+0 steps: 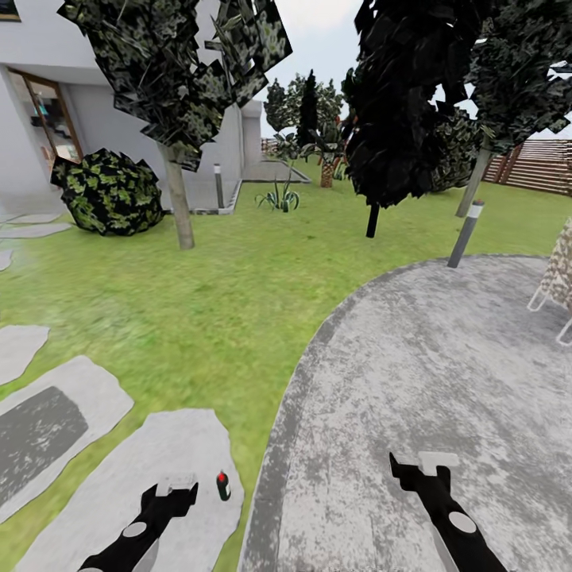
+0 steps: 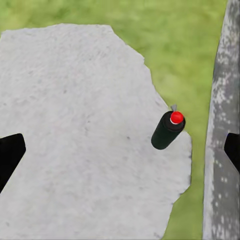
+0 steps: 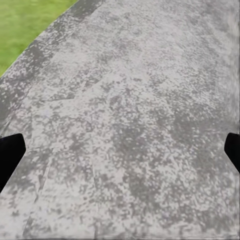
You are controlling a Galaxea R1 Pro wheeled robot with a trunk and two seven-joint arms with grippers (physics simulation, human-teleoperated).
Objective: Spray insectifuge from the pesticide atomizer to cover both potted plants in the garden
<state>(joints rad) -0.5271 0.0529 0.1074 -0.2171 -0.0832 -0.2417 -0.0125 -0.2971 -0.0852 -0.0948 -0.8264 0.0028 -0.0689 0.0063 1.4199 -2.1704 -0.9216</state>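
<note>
The pesticide atomizer is a small dark bottle with a red top. It stands upright near the edge of a pale stepping stone, beside a strip of lawn. My left gripper hangs open over that stone, just left of the bottle and not touching it. Over the grey patio my right gripper is open with nothing between its fingers. Far ahead on the lawn is a low rosette of pointed green leaves; its pot is too small to make out.
A thin tree trunk and a big dark bush stand left of centre by the house wall. A bollard light and a white chair frame edge the patio. A brown slatted fence runs at the back right.
</note>
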